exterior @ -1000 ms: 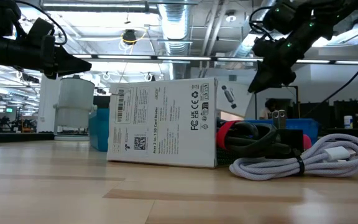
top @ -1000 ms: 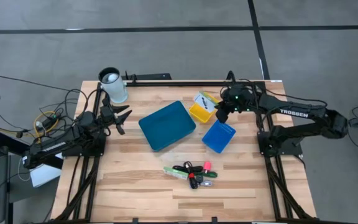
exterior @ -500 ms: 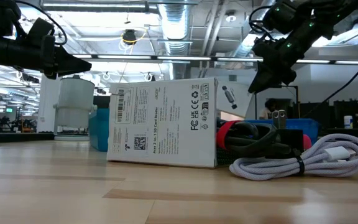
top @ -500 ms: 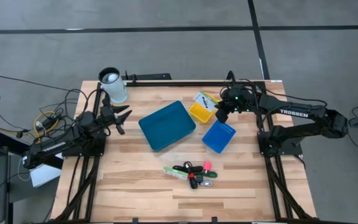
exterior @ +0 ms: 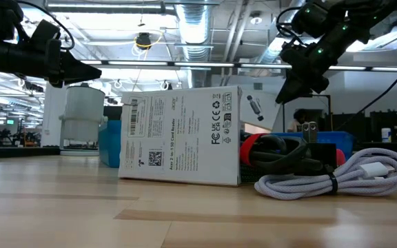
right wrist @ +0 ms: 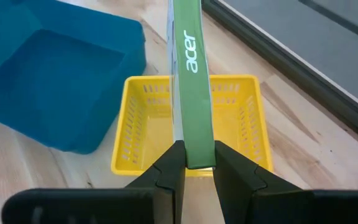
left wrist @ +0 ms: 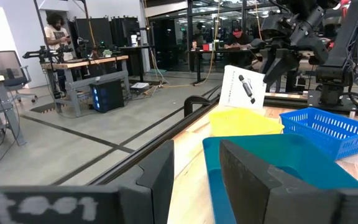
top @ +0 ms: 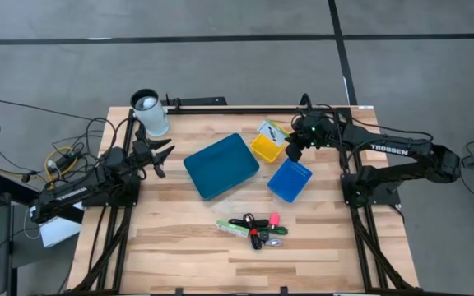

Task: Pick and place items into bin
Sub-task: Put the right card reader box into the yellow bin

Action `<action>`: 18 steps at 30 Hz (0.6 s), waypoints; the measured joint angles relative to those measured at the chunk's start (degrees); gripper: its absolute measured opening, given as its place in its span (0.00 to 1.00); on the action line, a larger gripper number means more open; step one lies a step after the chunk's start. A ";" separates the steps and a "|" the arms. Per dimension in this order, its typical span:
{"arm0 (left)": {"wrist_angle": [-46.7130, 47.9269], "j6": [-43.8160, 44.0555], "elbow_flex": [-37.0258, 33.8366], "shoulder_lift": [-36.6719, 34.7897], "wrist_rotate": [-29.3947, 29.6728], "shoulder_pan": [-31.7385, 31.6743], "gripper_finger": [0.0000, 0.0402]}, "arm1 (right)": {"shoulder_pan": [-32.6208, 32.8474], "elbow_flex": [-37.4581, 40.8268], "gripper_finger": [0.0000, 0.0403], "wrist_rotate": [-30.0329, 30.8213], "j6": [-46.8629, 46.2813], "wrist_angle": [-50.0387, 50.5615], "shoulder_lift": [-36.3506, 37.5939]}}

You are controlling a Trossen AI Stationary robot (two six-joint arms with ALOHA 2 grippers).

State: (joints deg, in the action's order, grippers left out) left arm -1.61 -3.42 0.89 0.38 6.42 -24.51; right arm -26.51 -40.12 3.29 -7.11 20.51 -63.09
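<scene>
My right gripper (right wrist: 194, 163) is shut on a flat white packet (top: 269, 131) with a green "acer" edge, held over the yellow basket (top: 265, 150) at the far middle of the table. The other items lie in a small pile (top: 255, 229) near the front edge: a green-and-white narrow piece (top: 232, 228), black pieces and a pink-red piece (top: 275, 219). The low view shows a white printed box (exterior: 181, 141) standing on edge in that pile, beside a white cable (exterior: 336, 172). My left gripper (top: 164, 153) waits open and level at the table's left side, touching nothing. My right gripper pinches the packet's narrow green edge (right wrist: 192, 138) between its two fingers. The fingers slant down from the table's right side. The packet stands on edge, stretching away from the fingers above the yellow basket (right wrist: 191, 124). I cannot tell whether its lower end touches the basket.
A large blue tray (top: 220, 165) lies in the middle of the table, and a blue mesh basket (top: 290, 180) sits just right of the yellow one. A white jar (top: 151, 114) stands at the far left corner. Bare wood lies at the front left.
</scene>
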 joint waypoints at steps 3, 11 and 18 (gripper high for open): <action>0.00 0.00 0.01 -0.01 0.00 -0.01 0.30 | -0.89 0.00 0.16 -0.14 0.08 0.00 0.00; 0.00 0.00 0.00 0.00 0.00 -0.01 0.30 | -2.90 0.00 0.16 -1.34 0.26 0.00 -0.02; 0.00 0.00 0.02 -0.01 0.00 0.00 0.30 | -2.89 0.02 0.16 -1.99 1.13 -0.65 -3.68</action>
State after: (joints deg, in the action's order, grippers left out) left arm -1.61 -3.42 0.91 0.37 6.42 -24.51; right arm -29.40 -40.10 1.30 -5.98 19.86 -66.77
